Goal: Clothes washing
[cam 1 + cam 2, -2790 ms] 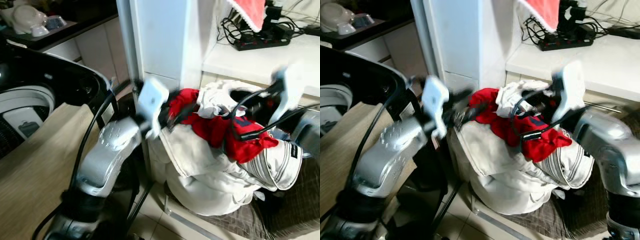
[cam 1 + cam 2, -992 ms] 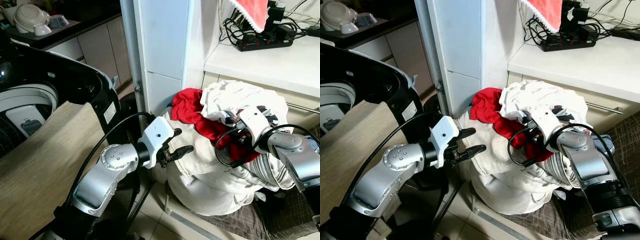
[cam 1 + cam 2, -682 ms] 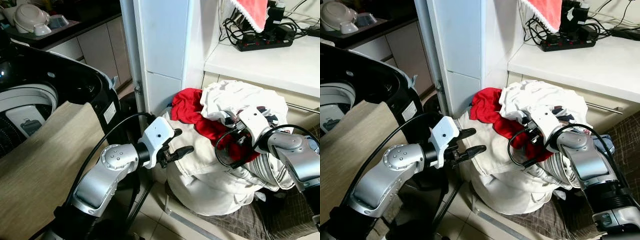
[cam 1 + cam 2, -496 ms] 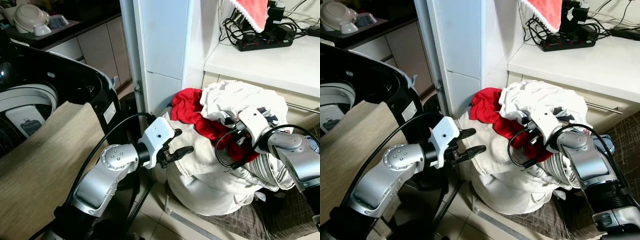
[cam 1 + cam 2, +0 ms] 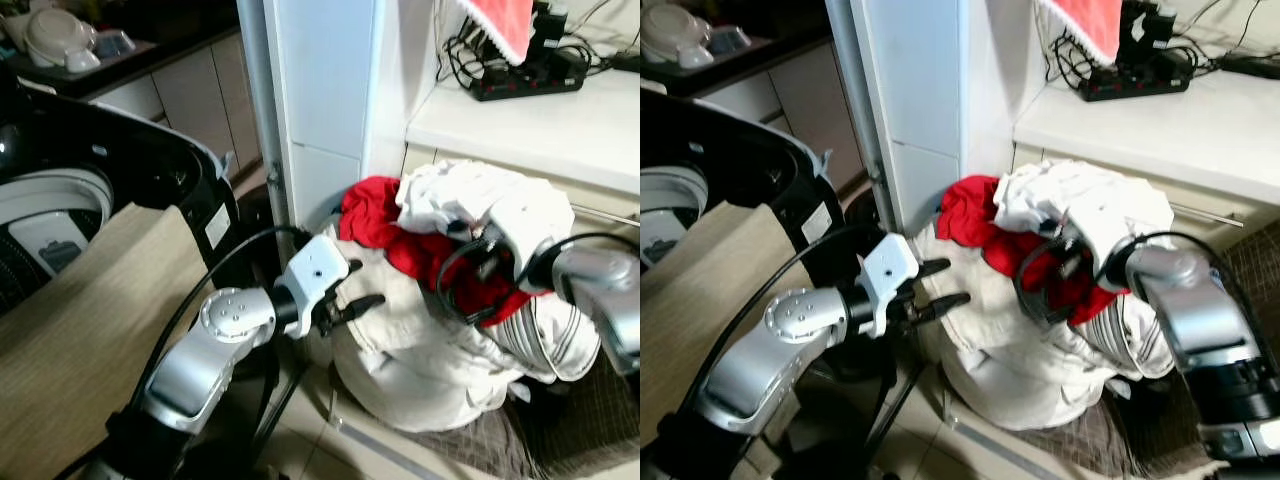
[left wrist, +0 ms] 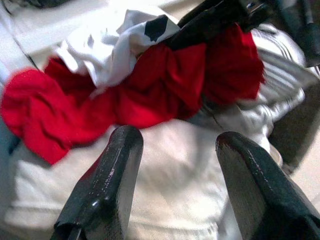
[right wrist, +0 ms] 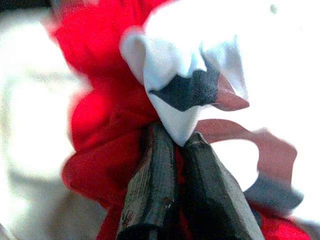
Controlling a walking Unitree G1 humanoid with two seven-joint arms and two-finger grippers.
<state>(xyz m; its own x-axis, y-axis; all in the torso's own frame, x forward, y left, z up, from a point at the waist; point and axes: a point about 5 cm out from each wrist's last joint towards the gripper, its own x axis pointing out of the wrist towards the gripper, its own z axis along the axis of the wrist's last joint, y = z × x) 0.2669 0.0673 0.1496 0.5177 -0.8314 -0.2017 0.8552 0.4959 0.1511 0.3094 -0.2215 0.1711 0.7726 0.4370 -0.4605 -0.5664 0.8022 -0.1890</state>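
While the left gripper [image 5: 362,292] is hovering spread just left of the laundry heap [image 5: 420,340], the right gripper [image 7: 175,145] is pinching its white garment [image 7: 190,65] beside red cloth [image 6: 150,90]; no writing legible.

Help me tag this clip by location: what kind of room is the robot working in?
Probably a home kitchen or utility corner used for laundry. An open top-loading washing machine stands at the left, a laundry heap sits on a brown cloth-covered seat, and a white counter carries a power strip.
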